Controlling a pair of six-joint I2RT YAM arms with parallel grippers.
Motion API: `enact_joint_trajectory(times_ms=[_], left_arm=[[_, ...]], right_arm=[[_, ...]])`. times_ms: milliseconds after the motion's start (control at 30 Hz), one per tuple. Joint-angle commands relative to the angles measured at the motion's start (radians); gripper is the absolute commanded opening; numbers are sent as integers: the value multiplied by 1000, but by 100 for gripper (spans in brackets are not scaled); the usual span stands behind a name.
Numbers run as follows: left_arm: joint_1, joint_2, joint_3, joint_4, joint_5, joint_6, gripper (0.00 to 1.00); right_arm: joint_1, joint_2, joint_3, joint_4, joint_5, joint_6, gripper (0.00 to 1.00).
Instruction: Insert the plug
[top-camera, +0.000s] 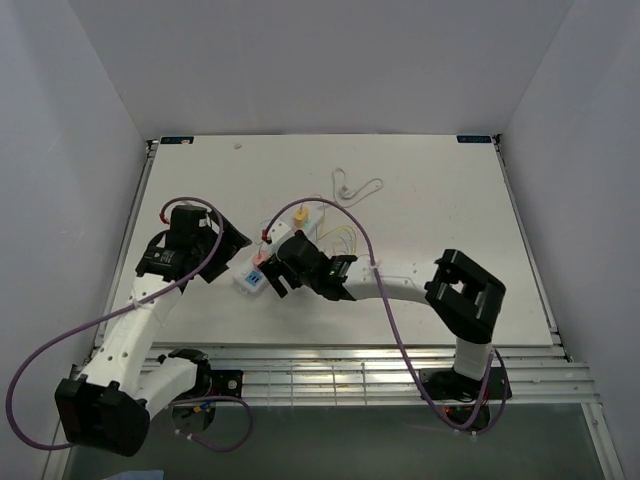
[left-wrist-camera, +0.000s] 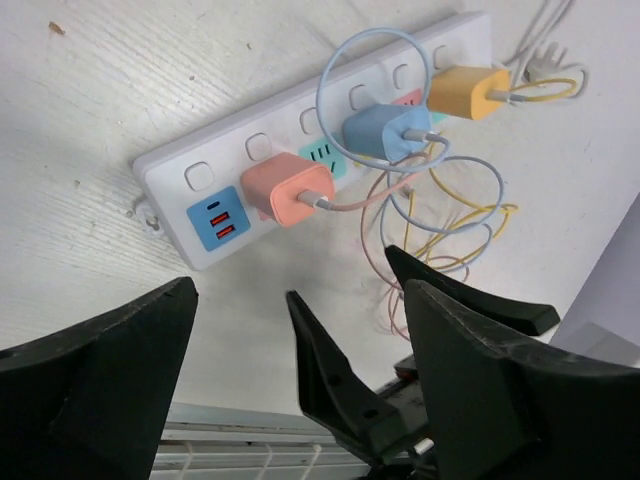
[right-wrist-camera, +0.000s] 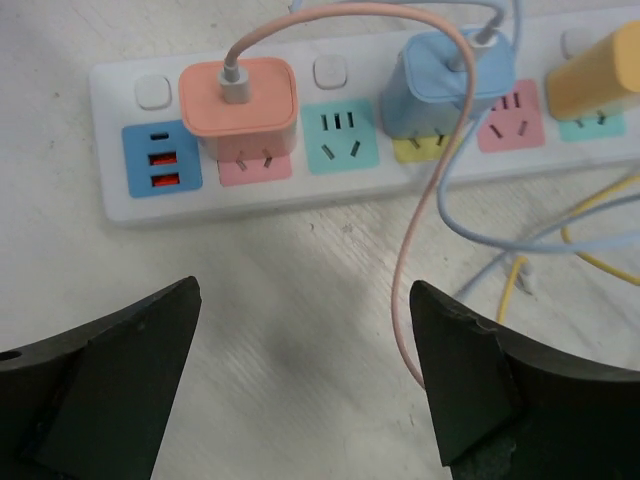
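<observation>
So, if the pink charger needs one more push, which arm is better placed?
Right, probably. The right gripper, open, faces the pink charger squarely, close to the power strip; the left gripper views it obliquely, with the right arm's fingers in between.

A white power strip (left-wrist-camera: 230, 160) lies on the counter (left-wrist-camera: 120, 70), with a pink charger (left-wrist-camera: 288, 190), a blue charger (left-wrist-camera: 385, 132) and a yellow charger (left-wrist-camera: 468, 92) plugged in a row. The left gripper (left-wrist-camera: 300, 300) gapes wide.
</observation>
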Motion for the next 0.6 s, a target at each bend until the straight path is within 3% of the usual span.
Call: enact_joint_trajectory(times_ms=[0, 100, 300, 467, 567], left_arm=[[-3, -80, 80, -77, -56, 20, 98], [-3, -124, 155, -126, -88, 55, 98], [-3, -166, 312, -253, -211, 121, 98], [-5, -230, 306, -256, -221, 162, 98], [-5, -253, 284, -260, -252, 175, 98]], right_arm=[[27, -199, -65, -36, 45, 33, 90], [32, -375, -123, -64, 95, 77, 90], [32, -738, -174, -382, 275, 187, 90], [32, -963, -247, -678, 437, 376, 90], [32, -1122, -324, -749, 482, 482, 90]])
